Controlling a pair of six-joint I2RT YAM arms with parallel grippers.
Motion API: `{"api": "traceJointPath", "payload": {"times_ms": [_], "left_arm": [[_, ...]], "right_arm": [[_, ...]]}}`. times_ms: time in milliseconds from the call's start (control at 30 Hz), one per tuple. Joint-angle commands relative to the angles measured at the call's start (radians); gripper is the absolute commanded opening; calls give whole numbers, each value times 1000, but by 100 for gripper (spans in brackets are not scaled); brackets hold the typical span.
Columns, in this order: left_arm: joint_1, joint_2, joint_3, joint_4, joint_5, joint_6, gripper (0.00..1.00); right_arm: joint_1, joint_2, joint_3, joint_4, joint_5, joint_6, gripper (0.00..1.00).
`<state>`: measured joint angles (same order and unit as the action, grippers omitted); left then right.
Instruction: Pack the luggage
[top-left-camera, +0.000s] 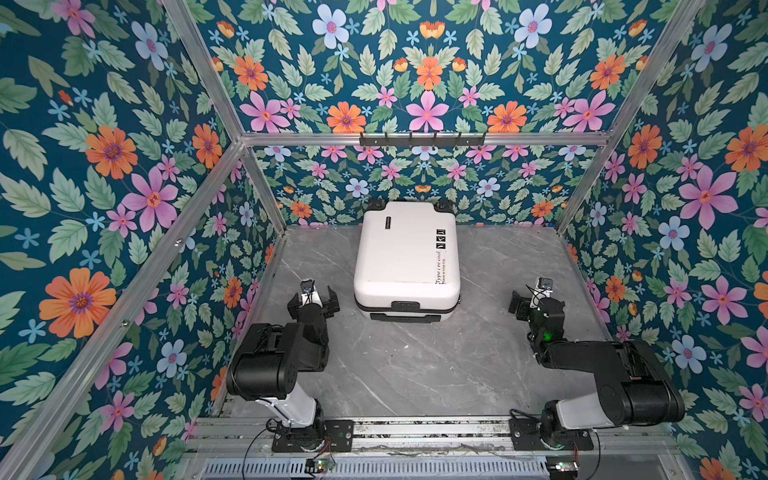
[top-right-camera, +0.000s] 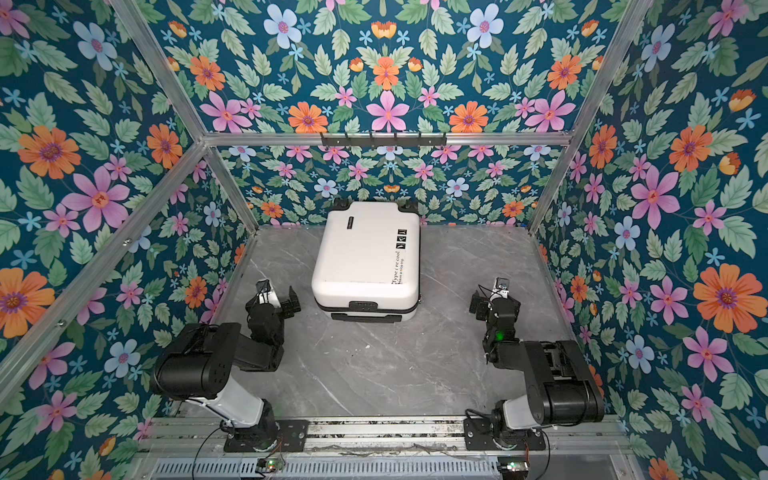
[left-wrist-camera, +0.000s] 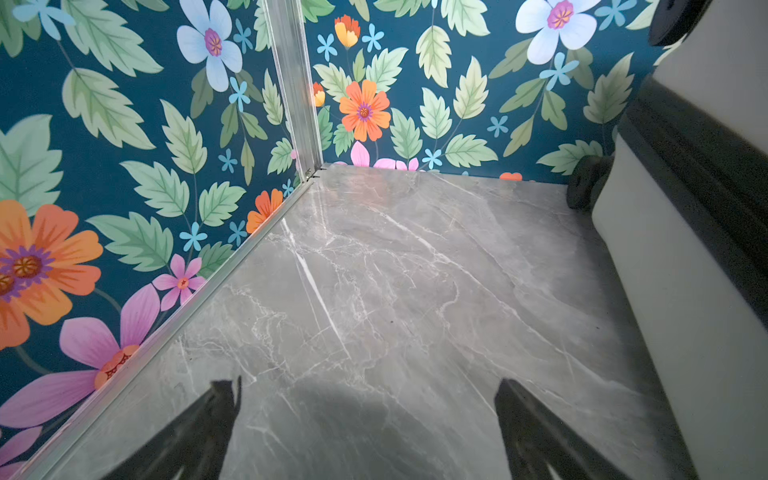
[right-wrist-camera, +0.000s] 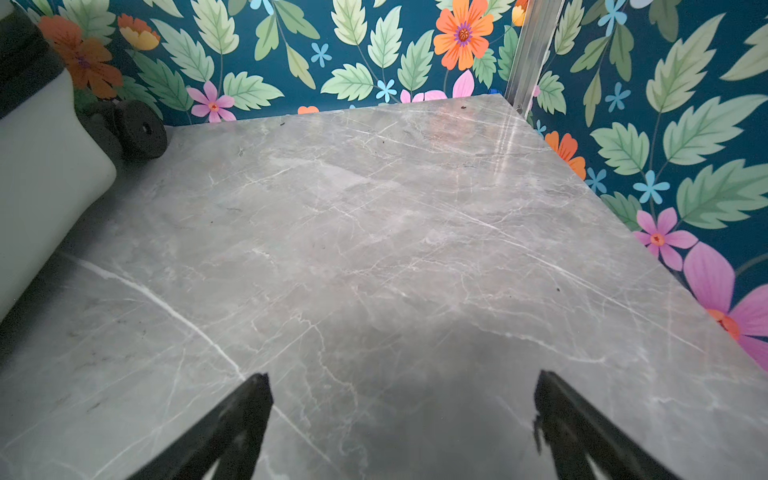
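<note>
The luggage (top-left-camera: 405, 253) (top-right-camera: 363, 253) is a white hard-shell suitcase. It lies flat and zipped shut at the back middle of the table, wheels toward the back wall and black handle toward the front. My left gripper (top-left-camera: 314, 302) (top-right-camera: 274, 304) hovers just left of its front corner, open and empty. In the left wrist view the left gripper (left-wrist-camera: 365, 386) is over bare table, with the luggage's shell (left-wrist-camera: 685, 299) alongside. My right gripper (top-left-camera: 536, 300) (top-right-camera: 494, 301) (right-wrist-camera: 402, 378) stands open and empty to the right of the luggage (right-wrist-camera: 41, 174), apart from it.
The grey marble table (top-left-camera: 415, 365) is boxed in by floral walls on three sides, with aluminium frame posts (top-left-camera: 266, 195) in the corners. A black hook rail (top-left-camera: 422, 139) is fixed to the crossbar above the back wall. Both arm bases sit on the front rail.
</note>
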<state>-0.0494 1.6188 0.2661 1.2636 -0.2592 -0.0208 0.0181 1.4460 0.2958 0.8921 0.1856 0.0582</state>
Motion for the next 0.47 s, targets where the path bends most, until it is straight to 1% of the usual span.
{"api": "traceJointPath", "payload": {"times_ms": [0, 433], "left_arm": [[2, 1, 1, 36, 9, 4, 100], [2, 1, 3, 31, 12, 4, 100]], "right_arm": [[1, -3, 3, 22, -9, 8, 99], [0, -3, 2, 22, -9, 8, 99]]}}
